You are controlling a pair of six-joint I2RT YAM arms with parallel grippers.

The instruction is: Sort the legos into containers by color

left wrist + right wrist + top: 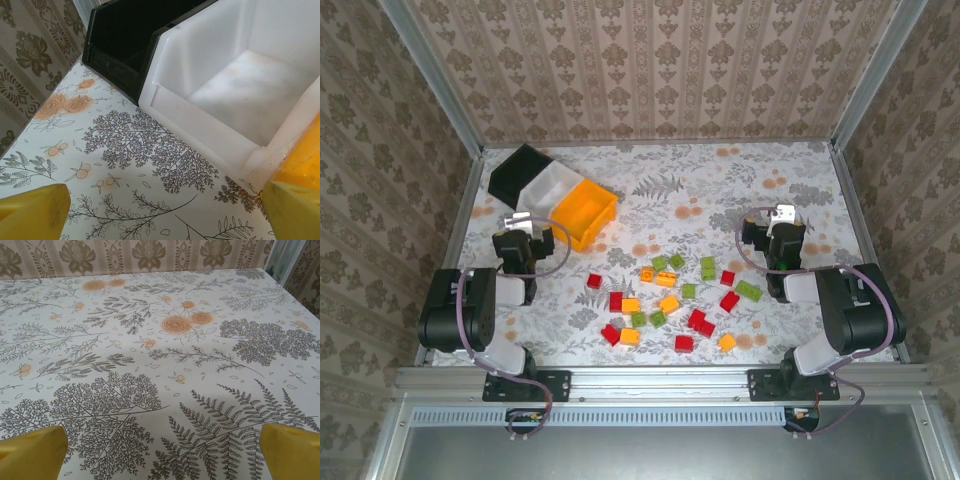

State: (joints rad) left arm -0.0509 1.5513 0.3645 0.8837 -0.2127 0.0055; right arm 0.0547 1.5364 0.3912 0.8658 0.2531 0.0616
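**Figure: Loose bricks before sorting, both grippers empty**

The legos (pixel 670 300), red, orange and lime green, lie scattered on the table (pixel 720 190) toward 6 o'clock of its centre, between the two arms. The three containers stand together toward 10 o'clock and appear empty: the black bin (pixel 515 165) farthest, the white bin (pixel 552 188) touching it, and the orange-yellow bin (pixel 582 215) nearest the scatter.

The left gripper (pixel 517 222) hangs just beside the bins. Its wrist view looks into the white bin (pixel 235 85) past yellow pads (pixel 35 210) spread wide, with nothing between them. The right gripper (pixel 782 215) sits toward 3 o'clock over bare cloth, its fingers (pixel 292 450) likewise parted and empty.

Each brick is probably light, rigid and smooth-walled, so it should bear a firm pinch but may skid or twist if caught on a corner. The likely hold is across two flat, parallel side faces, low on the body.

The lone red brick (pixel 594 281), at 9 o'clock of the scatter, offers free sides. Bricks that touch near the middle look harder to take singly.
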